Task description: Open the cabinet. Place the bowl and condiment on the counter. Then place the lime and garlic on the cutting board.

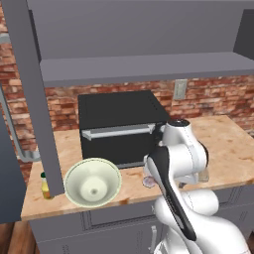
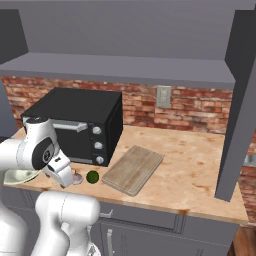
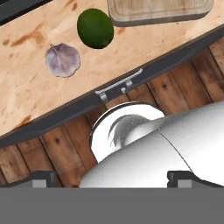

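Cabinet (image 1: 30,89) stands open; bowl (image 1: 93,182) and condiment (image 1: 45,186) sit at the surface's (image 2: 200,165) front-left corner. Lime (image 3: 95,28) and garlic (image 3: 63,60) wait near its front edge, beside the board (image 2: 133,169). Pincer (image 3: 111,178) is spread, empty.

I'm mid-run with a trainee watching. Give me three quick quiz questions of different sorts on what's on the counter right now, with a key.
1. True or false: the lime already lies on the cutting board.
2. Multiple choice: the bowl stands (A) inside the cabinet, (B) on the counter in front of the black oven, (C) on the cutting board.
3. Fill in: in the hand view, the pale bulb beside the lime is the ____.

Key:
1. False. It lies on the counter just off the board's edge.
2. B.
3. garlic, lying on the counter apart from the lime.
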Motion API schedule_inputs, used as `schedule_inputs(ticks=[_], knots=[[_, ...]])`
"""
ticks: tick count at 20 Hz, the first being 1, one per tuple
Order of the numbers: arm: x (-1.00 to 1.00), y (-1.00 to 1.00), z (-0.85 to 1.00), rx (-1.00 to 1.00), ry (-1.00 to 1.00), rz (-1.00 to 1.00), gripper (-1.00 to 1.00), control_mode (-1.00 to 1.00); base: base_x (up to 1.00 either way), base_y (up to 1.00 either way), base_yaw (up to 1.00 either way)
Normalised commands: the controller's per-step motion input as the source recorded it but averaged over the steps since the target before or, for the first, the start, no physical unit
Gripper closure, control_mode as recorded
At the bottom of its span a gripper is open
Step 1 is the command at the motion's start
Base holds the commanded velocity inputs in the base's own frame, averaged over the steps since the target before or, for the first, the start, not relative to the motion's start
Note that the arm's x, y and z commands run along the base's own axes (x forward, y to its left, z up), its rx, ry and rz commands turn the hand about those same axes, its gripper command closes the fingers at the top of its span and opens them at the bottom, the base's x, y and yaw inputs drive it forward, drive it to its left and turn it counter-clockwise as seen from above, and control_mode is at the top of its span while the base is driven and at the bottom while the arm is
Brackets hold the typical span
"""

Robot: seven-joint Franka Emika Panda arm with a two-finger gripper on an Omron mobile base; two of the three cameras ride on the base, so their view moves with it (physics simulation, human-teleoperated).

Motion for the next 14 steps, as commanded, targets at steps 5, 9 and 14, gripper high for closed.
schedule_inputs(ticks=[5,9,14], knots=[[0.02,0.0,-0.28,0.0,-0.04,0.0,-1.0,-1.0,0.0,0.0,0.0],[0.04,0.0,-0.23,0.0,-0.05,0.0,-1.0,-1.0,0.0,0.0,0.0],[0.11,0.0,-0.21,0.0,-0.05,0.0,-1.0,-1.0,0.0,0.0,0.0]])
